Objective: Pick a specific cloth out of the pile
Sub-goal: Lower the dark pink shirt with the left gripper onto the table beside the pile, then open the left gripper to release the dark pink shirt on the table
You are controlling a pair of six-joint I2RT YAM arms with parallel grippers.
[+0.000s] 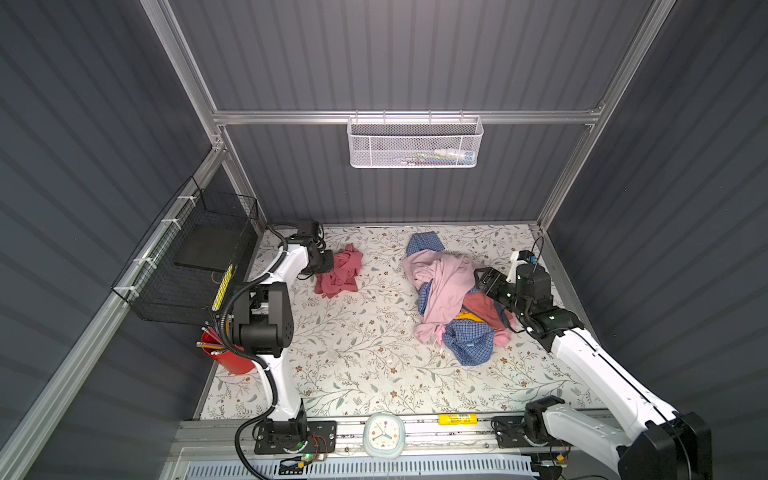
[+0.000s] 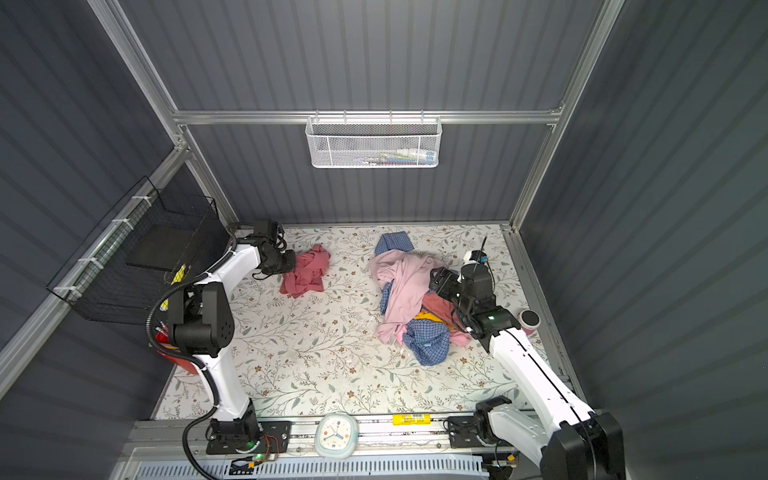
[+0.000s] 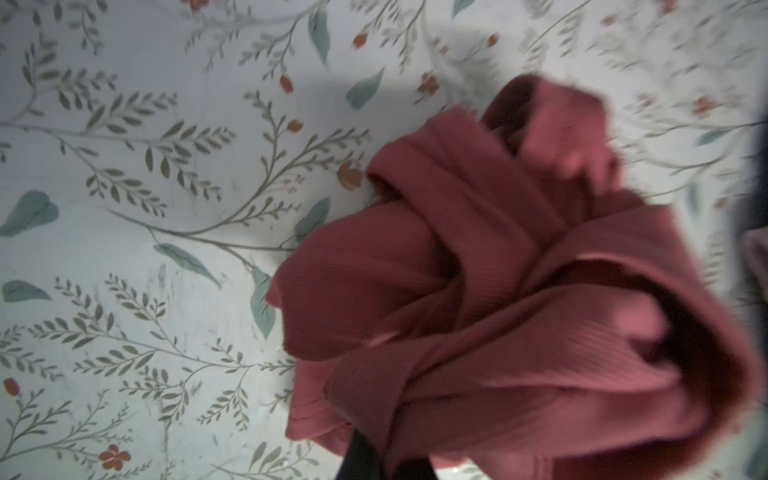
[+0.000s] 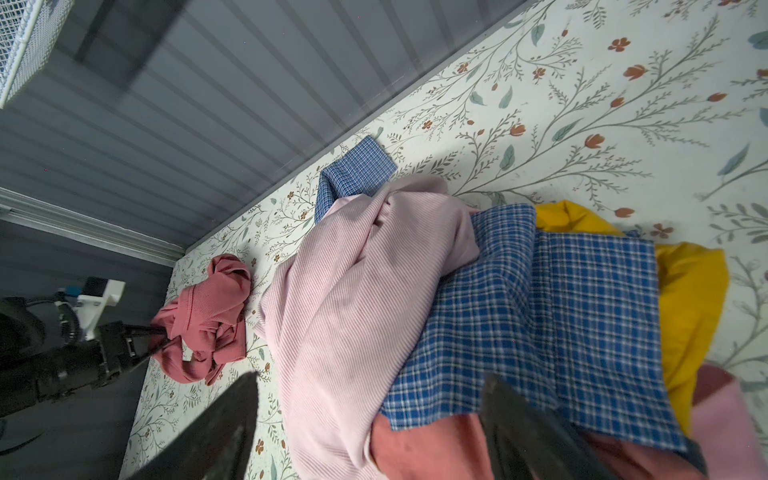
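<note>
L end effector [image 1: 330, 265] pinches the cloth [image 1: 338, 272], which lies on the worktop [image 1: 353, 353] at 9 o'clock, well apart from the pile [image 1: 446, 286], prob. to keep it separate, while R end effector [image 1: 482, 280] hangs spread at the pile's 3 o'clock edge.

The left arm [image 1: 277, 374] rises from its base at the lower left in both top views, folds at the elbow and reaches up-frame, wrist turned to the right. The left gripper [image 1: 329, 264] is pinched tight on the edge of the cloth [image 1: 338, 272]. The right arm [image 1: 582, 353] stretches long and low from the lower right toward centre-right. The right gripper [image 1: 484, 279] points left, jaws spread wide.
</note>
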